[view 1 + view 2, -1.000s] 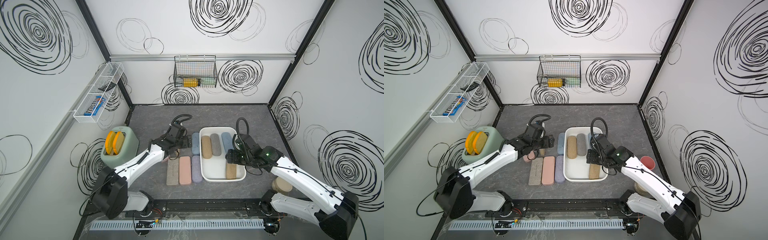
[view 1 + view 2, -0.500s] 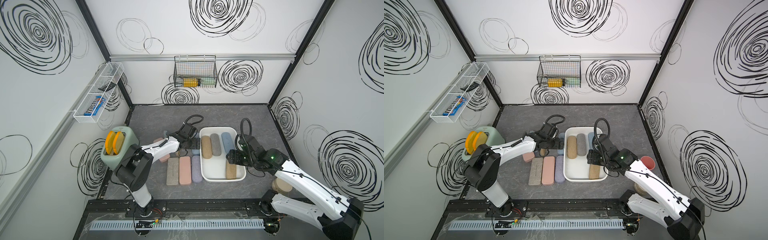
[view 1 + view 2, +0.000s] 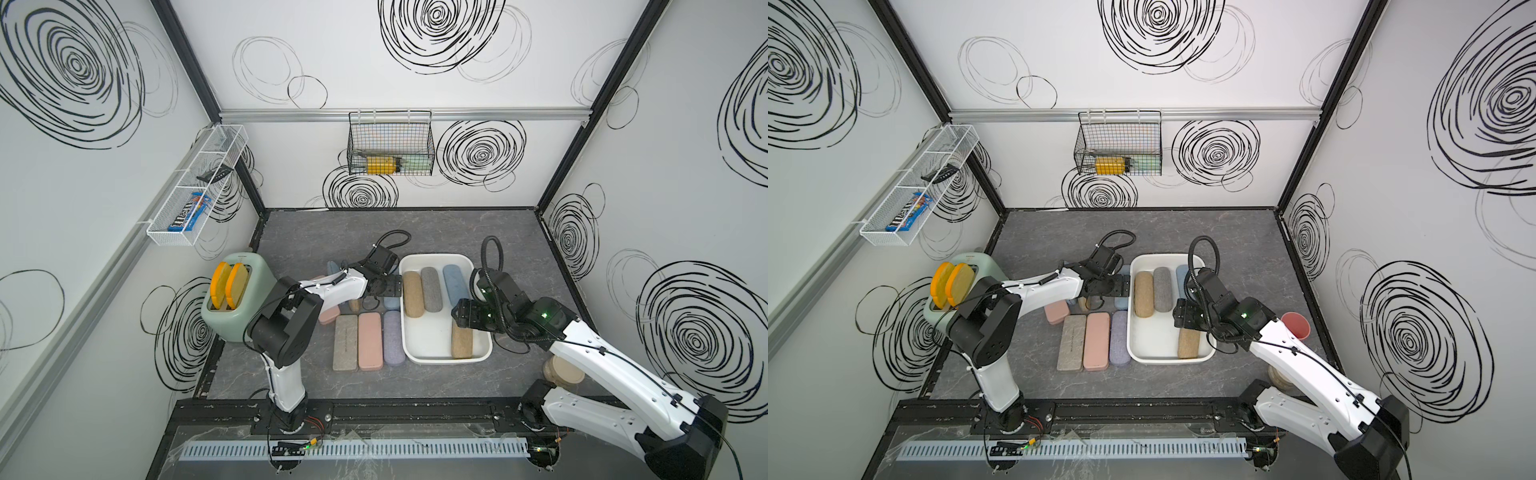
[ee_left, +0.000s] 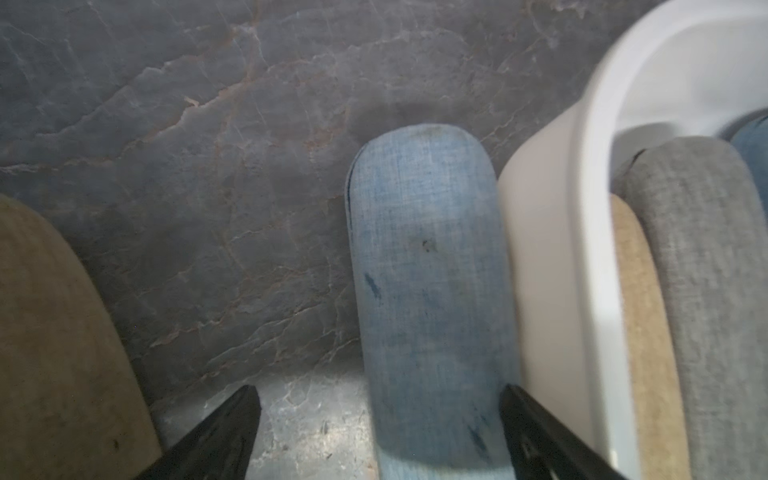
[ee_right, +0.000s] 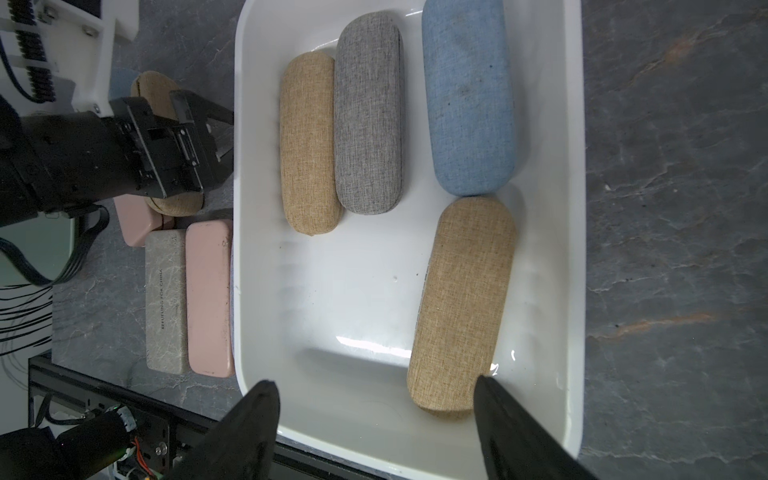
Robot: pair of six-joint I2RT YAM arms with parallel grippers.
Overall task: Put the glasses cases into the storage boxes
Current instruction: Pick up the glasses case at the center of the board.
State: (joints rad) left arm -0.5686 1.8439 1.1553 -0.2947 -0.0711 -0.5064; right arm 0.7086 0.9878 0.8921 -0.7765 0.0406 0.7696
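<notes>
The white storage box (image 3: 428, 336) (image 3: 1154, 336) holds several glasses cases: a tan one (image 3: 412, 293), a grey one (image 3: 431, 289), a blue one (image 3: 455, 284) and a second tan one (image 3: 461, 343). My right gripper (image 3: 463, 320) (image 5: 374, 390) hangs open above that second tan case (image 5: 461, 303). My left gripper (image 3: 388, 286) (image 4: 378, 415) is open, low over a blue case (image 4: 428, 291) lying against the box's outer wall (image 4: 548, 249). One finger is beside that case and the other stands apart. On the table lie flat grey-beige (image 3: 345, 343) and pink (image 3: 370, 340) cases and a lilac one (image 3: 394, 337).
Under the left arm lie another pink case (image 3: 328, 313) and a tan one (image 3: 354, 305). A mint toaster (image 3: 239, 299) with orange slices stands at the left. A pink cup (image 3: 1295, 326) stands right of the box. Wire baskets hang on the back wall (image 3: 390, 145) and the left wall (image 3: 195, 191).
My left arm has swung right from the loose cases to the box's left wall, and its jaws have opened wider. The right arm has hardly moved.
</notes>
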